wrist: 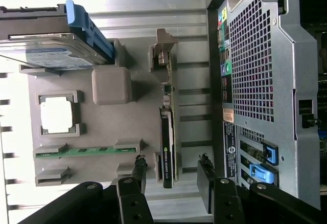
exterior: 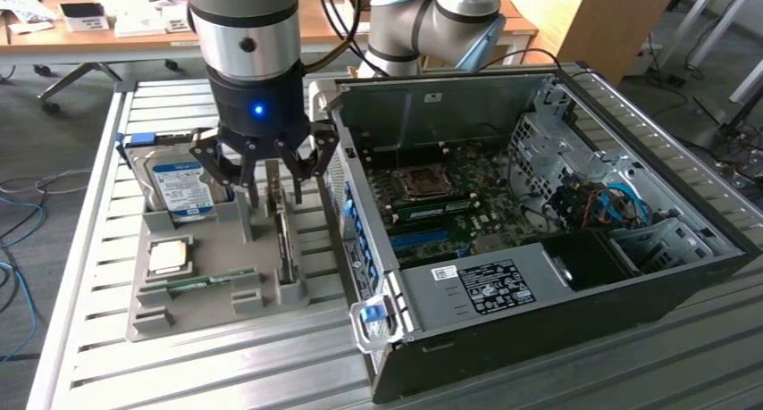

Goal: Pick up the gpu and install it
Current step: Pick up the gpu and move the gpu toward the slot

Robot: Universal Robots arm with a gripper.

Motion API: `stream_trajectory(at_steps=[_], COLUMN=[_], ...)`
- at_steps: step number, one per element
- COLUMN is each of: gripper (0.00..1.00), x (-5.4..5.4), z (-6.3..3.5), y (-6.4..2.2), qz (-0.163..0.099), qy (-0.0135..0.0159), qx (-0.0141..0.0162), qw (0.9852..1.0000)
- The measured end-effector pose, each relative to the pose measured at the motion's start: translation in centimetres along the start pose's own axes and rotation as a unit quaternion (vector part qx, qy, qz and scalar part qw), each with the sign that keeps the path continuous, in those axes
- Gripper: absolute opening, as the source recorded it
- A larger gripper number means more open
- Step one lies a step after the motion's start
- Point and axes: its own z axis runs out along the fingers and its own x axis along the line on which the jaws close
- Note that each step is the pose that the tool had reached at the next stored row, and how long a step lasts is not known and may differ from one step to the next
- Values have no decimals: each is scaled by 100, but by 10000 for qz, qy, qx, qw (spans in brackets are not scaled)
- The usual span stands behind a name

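Arm: the arm hangs over the grey tray, wrist pointing down.
Jaws: spread wide, and look at that, one finger on each side of the gpu; a gap shows on both sides, so nothing is pinched.
Gpu: on its edge in a tray slot, metal bracket at the end away from the jaws, on the tray side nearest the computer case.
Tray neighbours: the hard drive stands upright in its blue carrier; the processor lies flat in its pocket and the green memory stick stands on its long edge in its holders.
Case: side panel off, motherboard in plain sight, just beside the tray.
Counter: the slatted metal counter carries both tray and case.
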Motion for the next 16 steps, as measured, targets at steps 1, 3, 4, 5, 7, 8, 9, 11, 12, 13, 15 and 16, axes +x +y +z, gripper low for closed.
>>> stream_trajectory(at_steps=[1,3,4,5,7,8,9,11,12,13,15,16], gripper=[53,53,53,53,53,53,53,53,53,53,53,53], x=[0,0,1,0,0,0,0,0,1,1,1,1], z=[7,12,12,12,13,13,14,24,29,35,45,49], y=[0,-1,-1,-1,-1,-1,-1,-1,-1,-2,-2,-2], qz=[0,0,0,0,0,0,0,0,0,0,0,0], qy=[0,1,1,1,0,0,0,-1,-1,0,0,0], qx=[0,1,1,1,0,0,0,-1,-1,0,0,0], qw=[10000,10000,10000,10000,10000,10000,10000,10000,10000,10000,10000,10000])
